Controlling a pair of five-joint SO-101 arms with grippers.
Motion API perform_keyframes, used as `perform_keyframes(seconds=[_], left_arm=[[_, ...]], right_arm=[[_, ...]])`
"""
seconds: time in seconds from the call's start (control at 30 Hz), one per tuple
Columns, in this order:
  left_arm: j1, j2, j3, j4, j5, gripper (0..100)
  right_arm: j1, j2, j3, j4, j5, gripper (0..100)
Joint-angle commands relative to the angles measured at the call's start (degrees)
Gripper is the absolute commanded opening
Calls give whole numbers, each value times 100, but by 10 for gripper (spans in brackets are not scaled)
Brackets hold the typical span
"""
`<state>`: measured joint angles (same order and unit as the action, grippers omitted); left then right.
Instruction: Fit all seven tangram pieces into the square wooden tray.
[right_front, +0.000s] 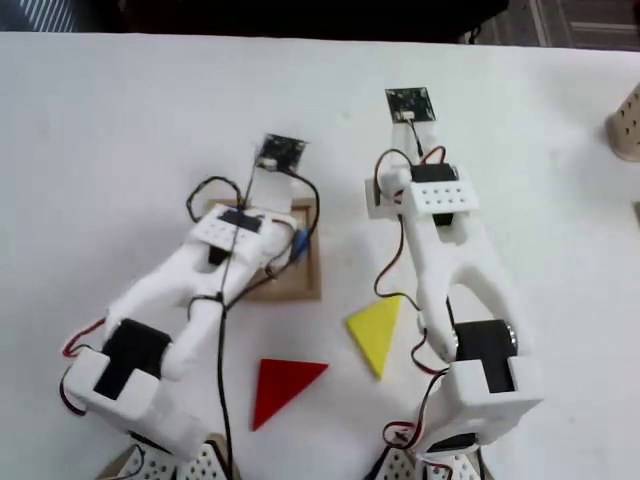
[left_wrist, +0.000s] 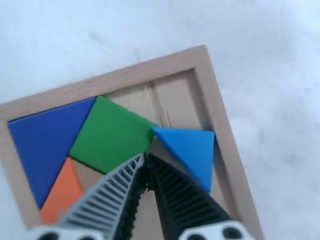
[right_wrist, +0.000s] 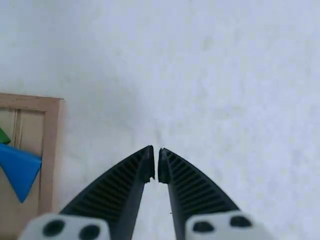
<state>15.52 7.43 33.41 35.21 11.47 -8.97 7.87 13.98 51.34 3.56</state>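
The square wooden tray (left_wrist: 215, 100) holds a dark blue piece (left_wrist: 45, 140), a green square (left_wrist: 110, 137), an orange piece (left_wrist: 62, 192) and a light blue triangle (left_wrist: 192, 147). My left gripper (left_wrist: 146, 161) is shut with nothing in it, its tips just above the tray floor beside the light blue triangle's corner. My right gripper (right_wrist: 155, 165) is shut and empty over bare table, just beside the tray's outer edge (right_wrist: 51, 150). On the table in front of the tray (right_front: 305, 285) lie a yellow triangle (right_front: 375, 330) and a red triangle (right_front: 280, 385). The left arm covers most of the tray from above.
A light wooden object (right_front: 627, 125) stands at the table's far right edge. Two small circuit boards (right_front: 283, 152) (right_front: 411, 103) with cables are mounted on the ends of the arms. White table surface spreads out on all sides.
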Motion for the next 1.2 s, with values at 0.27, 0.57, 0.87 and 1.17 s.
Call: perform_keyframes(seconds=[0.27,0.57,0.87,1.17], left_arm=[[312,-1305,1037,-677,26,24],[1086,-1297,1231,-1178,70,24],[1112,-1253,1266,-1275,62,24],[716,101,149,-958,510,24]], right_arm=[[31,-40,-308,-75,9,18],[48,-31,-308,-84,0,18],[48,-22,-308,-84,-35,18],[48,-13,-299,-66,-44,18]])
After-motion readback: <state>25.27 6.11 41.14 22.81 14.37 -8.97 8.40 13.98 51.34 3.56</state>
